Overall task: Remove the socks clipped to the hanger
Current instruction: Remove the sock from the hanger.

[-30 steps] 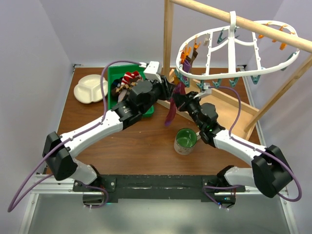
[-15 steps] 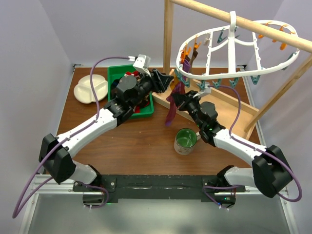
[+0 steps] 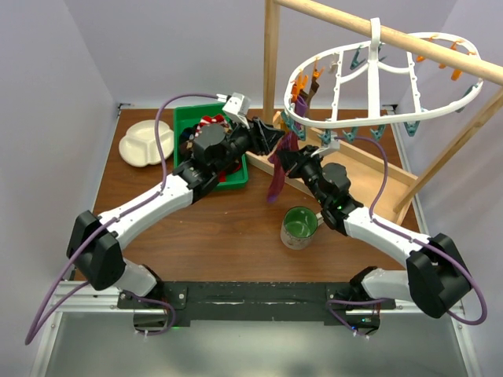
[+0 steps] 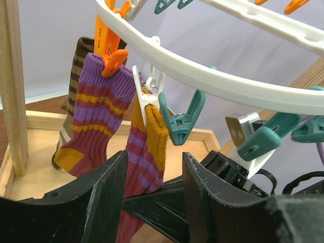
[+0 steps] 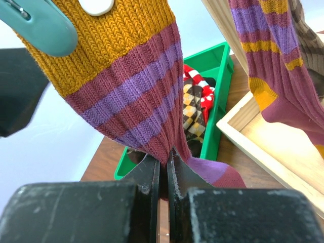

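Note:
The white oval hanger [image 3: 377, 78] hangs from the wooden pole. A maroon sock with purple and yellow stripes [image 5: 126, 86] hangs from a clip on its near rim. My right gripper [image 5: 164, 164] is shut on this sock below the clip. My left gripper [image 4: 154, 157] is open just left of it, and the sock [image 4: 147, 147] shows between its spread fingers without touching them. A second striped sock [image 4: 96, 116] hangs from an orange clip [image 4: 114, 61]. A brown striped sock [image 4: 76, 66] hangs behind it. In the top view both grippers meet at the hanging sock [image 3: 277, 173].
A green bin [image 3: 189, 129] with several loose socks sits at the back left. A white divided plate [image 3: 145, 144] lies beside it. A green mug [image 3: 299, 226] stands in front of the right arm. The wooden post [image 3: 271, 55] and tray base [image 3: 369, 169] stand under the hanger.
My left gripper drew back toward the bin, then came forward again to the hanging sock, with its jaws wider apart. The right gripper has kept its hold and place.

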`<state>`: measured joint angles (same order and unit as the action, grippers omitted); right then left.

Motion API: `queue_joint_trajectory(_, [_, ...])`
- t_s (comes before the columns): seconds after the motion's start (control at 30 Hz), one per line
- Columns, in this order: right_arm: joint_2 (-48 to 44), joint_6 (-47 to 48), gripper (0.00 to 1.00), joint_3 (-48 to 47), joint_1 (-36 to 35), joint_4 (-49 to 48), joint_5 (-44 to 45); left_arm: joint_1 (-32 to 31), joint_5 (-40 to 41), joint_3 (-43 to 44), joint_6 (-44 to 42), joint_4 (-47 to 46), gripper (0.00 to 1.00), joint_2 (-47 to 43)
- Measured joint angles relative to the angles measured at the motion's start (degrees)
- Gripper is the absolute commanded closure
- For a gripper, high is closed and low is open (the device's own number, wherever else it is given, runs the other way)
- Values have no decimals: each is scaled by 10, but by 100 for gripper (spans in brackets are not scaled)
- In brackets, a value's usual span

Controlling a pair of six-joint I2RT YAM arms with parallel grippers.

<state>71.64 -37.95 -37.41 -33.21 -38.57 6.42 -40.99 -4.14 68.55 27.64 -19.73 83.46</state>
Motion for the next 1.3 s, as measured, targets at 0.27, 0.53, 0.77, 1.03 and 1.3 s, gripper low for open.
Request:
queue_joint_trajectory(0.27, [0,0,100,0,0,0,0,0,0,7,-9,-4,49,46])
queue_joint_trajectory(0.53, [0,0,100,0,0,0,-1,0,2,34,-17,-19,49,81])
queue_joint_trajectory(0.77, [0,0,100,-2,0,3,-1,0,15,52,-17,-58,46,101])
queue_joint_trajectory(1.03, [0,0,100,-2,0,6,-1,0,22,72,-17,-91,45,120])
queue_joint_trajectory(1.3, [0,0,100,-2,0,8,-1,0,27,104,-17,-99,44,133])
